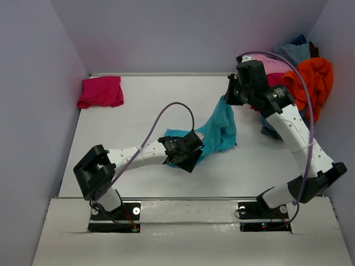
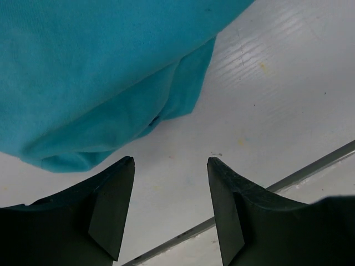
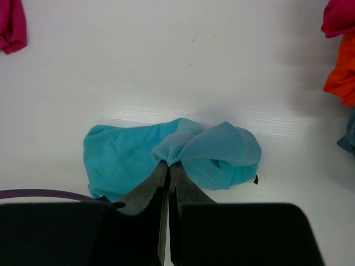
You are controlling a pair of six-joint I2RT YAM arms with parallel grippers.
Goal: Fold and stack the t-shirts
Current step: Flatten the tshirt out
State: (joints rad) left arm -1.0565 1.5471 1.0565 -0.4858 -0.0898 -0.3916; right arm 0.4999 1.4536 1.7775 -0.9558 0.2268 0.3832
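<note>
Hanging limp mid-table, the turquoise shirt point(image 1: 221, 130) droops from the right gripper point(image 3: 168, 166), clamped tight on a bunched fold. The left gripper point(image 2: 171, 162) hovers open and empty by the near hem. Soft, light cloth; probably best taken at a hem corner.

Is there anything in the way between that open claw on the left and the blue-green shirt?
Nothing visible. The left gripper hangs open just short of the turquoise t-shirt, only bare table between them. The right gripper is shut on that same shirt.
</note>
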